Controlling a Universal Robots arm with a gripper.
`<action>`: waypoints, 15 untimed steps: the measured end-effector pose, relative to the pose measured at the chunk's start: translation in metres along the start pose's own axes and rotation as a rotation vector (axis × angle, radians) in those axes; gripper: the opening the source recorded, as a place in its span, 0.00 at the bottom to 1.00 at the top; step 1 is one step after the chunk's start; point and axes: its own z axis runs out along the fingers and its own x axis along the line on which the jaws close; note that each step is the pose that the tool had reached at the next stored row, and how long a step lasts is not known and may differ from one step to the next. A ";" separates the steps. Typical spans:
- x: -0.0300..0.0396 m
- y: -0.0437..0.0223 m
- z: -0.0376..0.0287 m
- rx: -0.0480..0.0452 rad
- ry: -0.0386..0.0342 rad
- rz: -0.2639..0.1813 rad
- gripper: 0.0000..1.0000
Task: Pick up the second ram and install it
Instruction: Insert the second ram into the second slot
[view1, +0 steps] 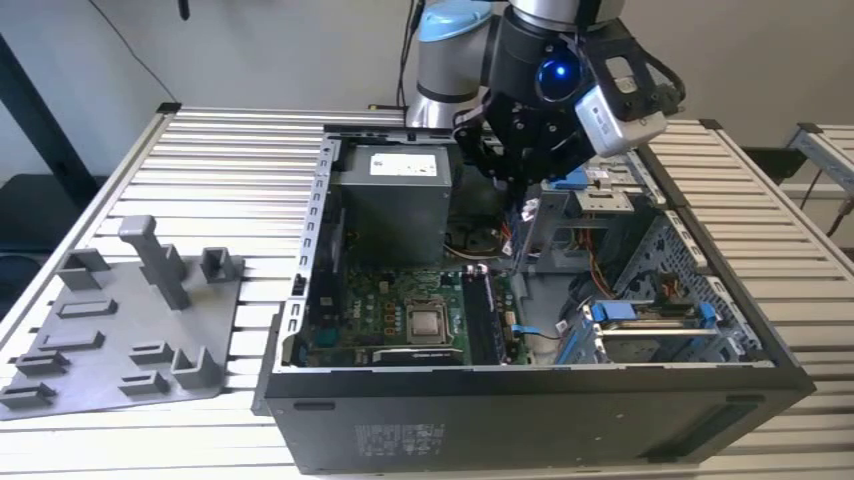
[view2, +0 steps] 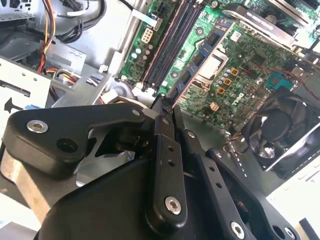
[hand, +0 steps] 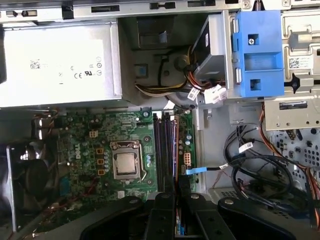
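Pincer (view2: 166, 102)—tips pinched together—gripping the second ram (view1: 487, 315), held in the air above the motherboard (view1: 387, 310), not yet seated.

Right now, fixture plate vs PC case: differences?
Colour: the fixture plate is light grey; the PC case is black. Shape: the plate is flat with posts; the case is a deep open box. The gripper hangs over the case, not the plate. Both rest on the slatted table.

The computer case (view1: 534, 420) is sitting on the table (view1: 227, 170), a tray (view1: 200, 320) lying toward the exterior view's left, the gripper (view1: 514, 183) hanging over the case.
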 end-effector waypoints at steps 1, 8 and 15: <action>-0.0003 0.0001 0.0002 0.0000 -0.0001 0.000 0.14; -0.0031 0.0004 0.0066 0.0002 -0.0006 -0.003 0.14; -0.0033 0.0000 0.0171 0.0088 -0.0013 -0.025 0.14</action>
